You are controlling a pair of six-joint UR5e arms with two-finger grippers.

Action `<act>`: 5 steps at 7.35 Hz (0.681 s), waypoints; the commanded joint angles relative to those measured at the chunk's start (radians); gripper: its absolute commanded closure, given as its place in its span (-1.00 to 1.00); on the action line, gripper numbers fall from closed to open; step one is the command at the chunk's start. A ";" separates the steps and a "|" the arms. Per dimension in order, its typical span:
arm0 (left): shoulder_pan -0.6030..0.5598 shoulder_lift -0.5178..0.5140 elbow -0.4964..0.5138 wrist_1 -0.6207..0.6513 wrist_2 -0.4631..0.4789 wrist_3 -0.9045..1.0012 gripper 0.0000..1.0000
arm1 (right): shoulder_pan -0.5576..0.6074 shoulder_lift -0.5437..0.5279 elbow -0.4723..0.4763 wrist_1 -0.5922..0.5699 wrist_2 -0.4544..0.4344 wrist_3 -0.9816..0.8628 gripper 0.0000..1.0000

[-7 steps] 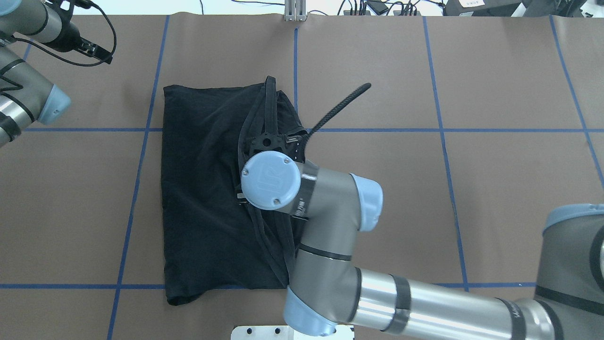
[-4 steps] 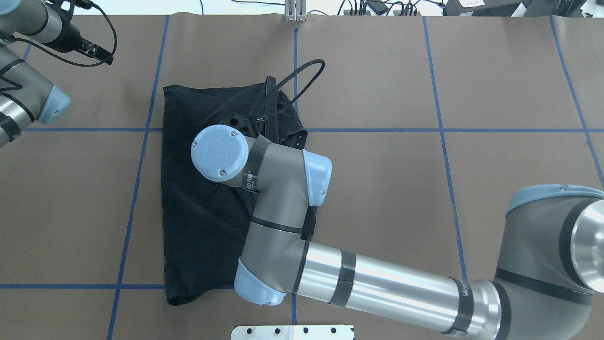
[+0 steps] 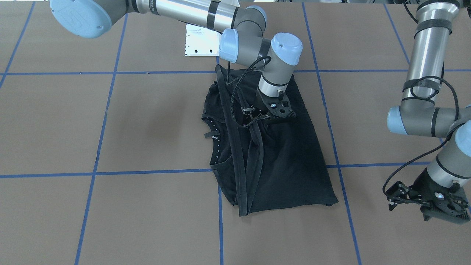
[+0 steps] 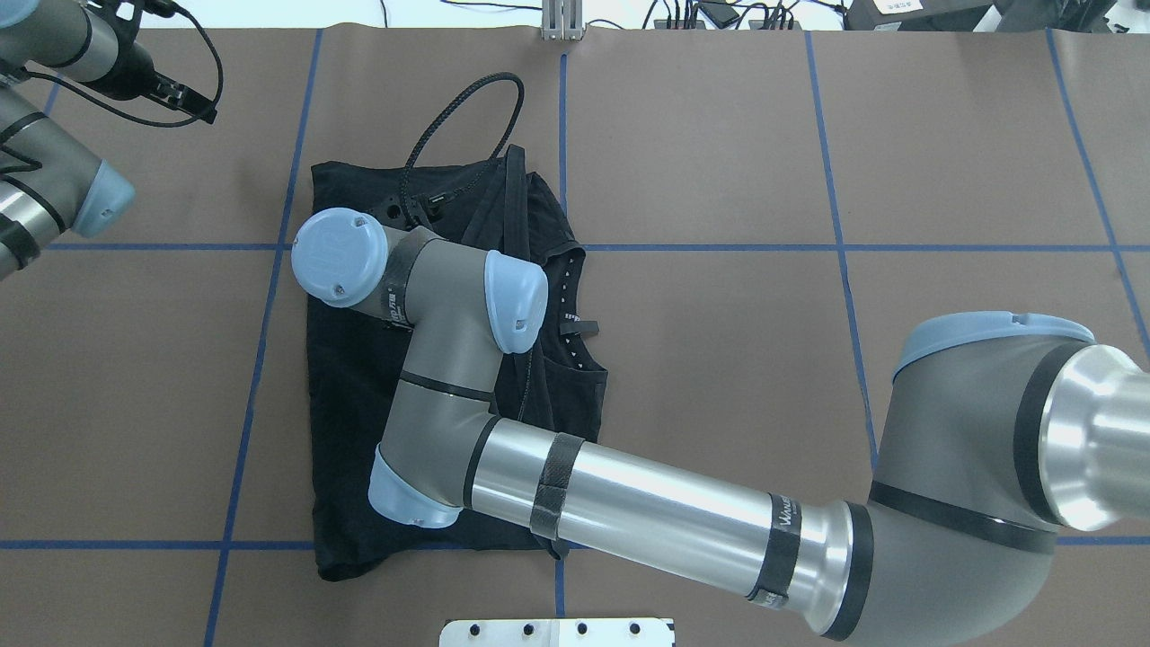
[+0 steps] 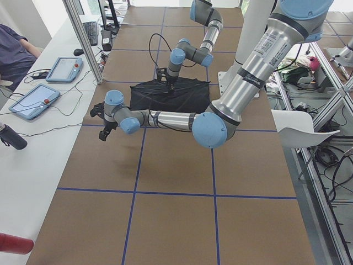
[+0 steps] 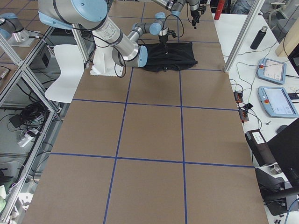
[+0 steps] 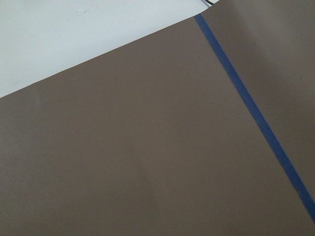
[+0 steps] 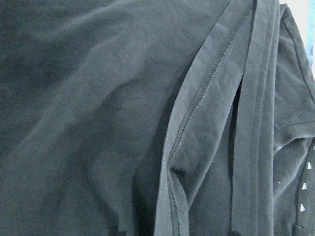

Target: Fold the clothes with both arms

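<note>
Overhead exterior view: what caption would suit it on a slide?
Right arm reaching over a partly folded black T-shirt on the brown table, left arm off at the edge.

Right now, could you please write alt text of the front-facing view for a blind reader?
A black T-shirt, roughly folded lengthwise, lies on a brown table with blue tape lines. The right gripper is low over the shirt; the left gripper hangs apart at the view's right.

Brown tabletop (image 4: 943,135), blue tape grid (image 4: 835,247); white side bench (image 5: 33,160) with tablets (image 5: 32,101); white chair (image 6: 65,70).
</note>
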 commanded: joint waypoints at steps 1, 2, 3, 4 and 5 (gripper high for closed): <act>0.000 0.000 0.000 0.000 0.000 0.001 -1.00 | 0.000 0.010 -0.026 0.000 -0.003 -0.039 -0.09; 0.000 0.005 0.000 0.000 0.000 0.001 -1.00 | 0.000 0.010 -0.026 0.000 -0.003 -0.040 0.17; 0.000 0.005 0.000 0.000 0.000 0.001 -1.00 | 0.000 0.010 -0.026 0.000 -0.003 -0.042 0.42; 0.000 0.005 0.000 0.000 0.000 0.001 -1.00 | 0.000 0.010 -0.026 0.000 -0.001 -0.042 0.63; 0.000 0.005 0.000 0.000 0.000 0.001 -1.00 | 0.000 0.010 -0.026 0.000 -0.001 -0.046 0.93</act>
